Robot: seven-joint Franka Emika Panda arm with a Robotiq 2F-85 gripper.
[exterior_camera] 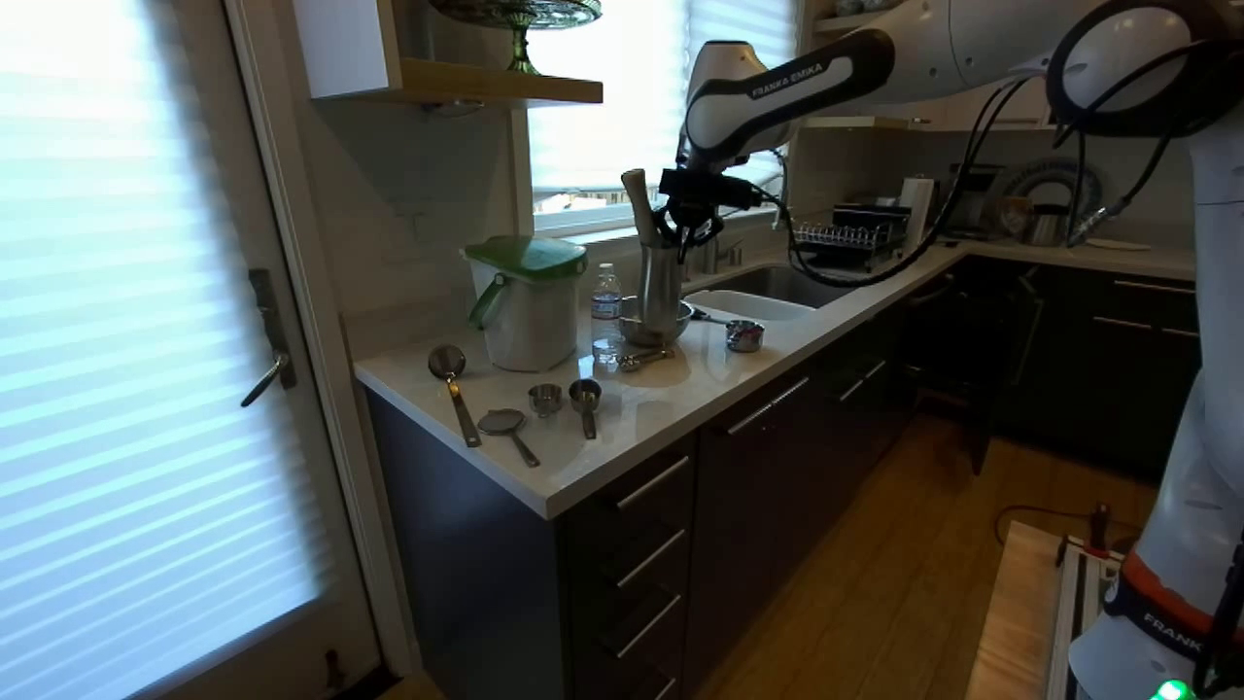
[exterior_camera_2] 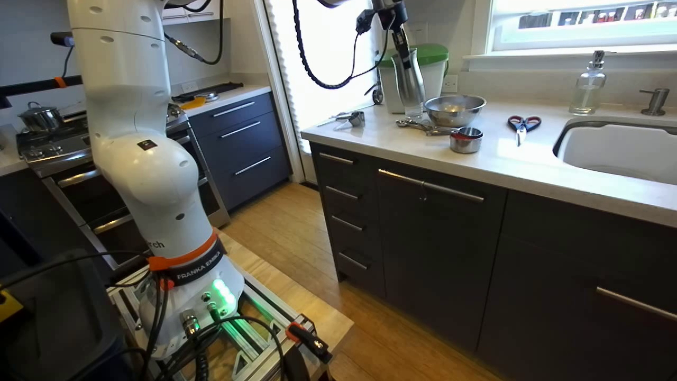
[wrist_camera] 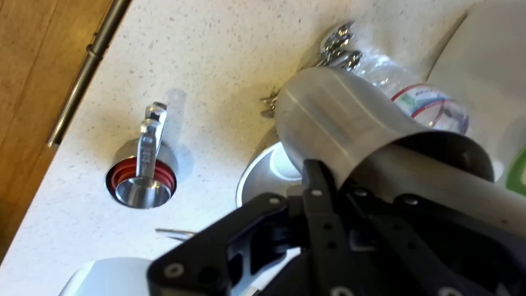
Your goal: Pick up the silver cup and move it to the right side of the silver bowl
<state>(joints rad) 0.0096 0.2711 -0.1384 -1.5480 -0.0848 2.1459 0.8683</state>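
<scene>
The silver cup (exterior_camera: 660,292) is a tall, shiny metal tumbler. My gripper (exterior_camera: 685,238) is shut on its rim, one finger inside and one outside. The cup hangs tilted, apparently a little above the counter, as an exterior view shows (exterior_camera_2: 410,84). A pale wooden rod (exterior_camera: 639,204) sticks out of its mouth; the wrist view also shows the rod (wrist_camera: 444,181) inside the cup (wrist_camera: 328,115). The silver bowl (exterior_camera_2: 455,111) stands on the counter beside the cup. In the wrist view the bowl (wrist_camera: 263,181) is partly hidden by the cup and gripper (wrist_camera: 335,185).
A white bucket with green lid (exterior_camera: 530,311) and a water bottle (exterior_camera: 606,301) stand near the cup. Measuring spoons (exterior_camera: 641,360) lie before the bowl. Nested measuring cups (exterior_camera_2: 465,142), scissors (exterior_camera_2: 522,127) and the sink (exterior_camera_2: 560,140) lie beyond it. Several utensils (exterior_camera: 501,421) lie at the counter's end.
</scene>
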